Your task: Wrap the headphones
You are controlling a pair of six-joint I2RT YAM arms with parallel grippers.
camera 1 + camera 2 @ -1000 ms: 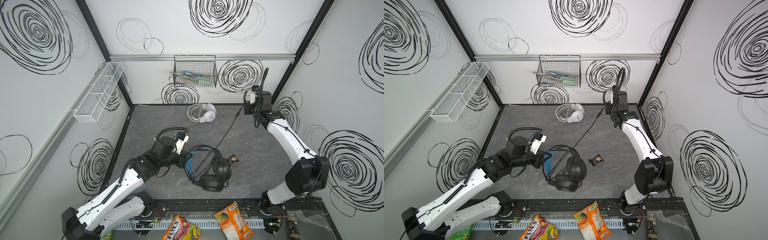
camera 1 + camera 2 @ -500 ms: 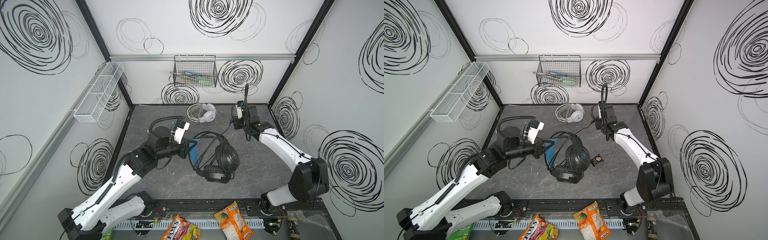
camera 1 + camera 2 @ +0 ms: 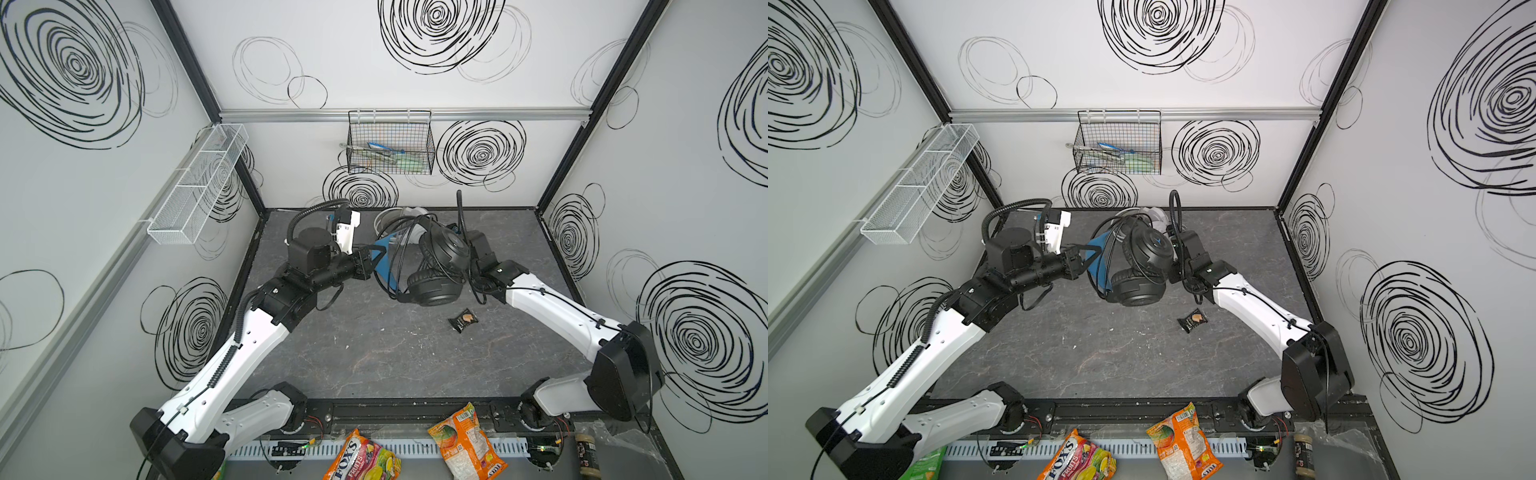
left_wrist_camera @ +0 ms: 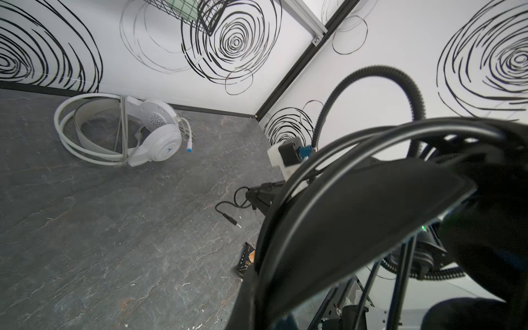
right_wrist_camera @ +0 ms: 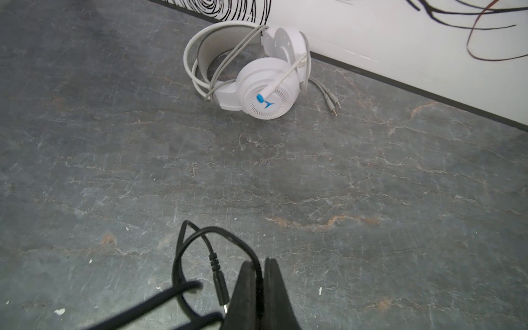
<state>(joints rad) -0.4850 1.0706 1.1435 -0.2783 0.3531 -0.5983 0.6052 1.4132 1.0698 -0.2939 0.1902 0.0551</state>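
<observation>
The black headphones [image 3: 444, 252] [image 3: 1148, 249] hang above the table's middle-back. My left gripper [image 3: 375, 257] [image 3: 1089, 252] is shut on their blue-lined headband [image 4: 357, 217], which fills much of the left wrist view. Loops of black cable [image 3: 401, 245] drape over the band. My right gripper [image 5: 258, 274] is shut on that black cable [image 5: 197, 237] near its plug [image 5: 220, 288]; in both top views its fingertips are hidden behind the ear cup. The white headphones [image 4: 151, 134] [image 5: 265, 88] lie by the back wall with their cable wound round them, half hidden in both top views.
A small dark snack wrapper [image 3: 463, 321] [image 3: 1192, 321] lies on the table right of centre. A wire basket [image 3: 390, 145] hangs on the back wall and a white mesh shelf [image 3: 199, 187] on the left wall. Snack bags [image 3: 467, 444] lie past the front rail.
My left gripper has carried the black headphones up and toward the back. The right gripper has come in from the back right corner to beside the ear cup, bringing the cable with it.
</observation>
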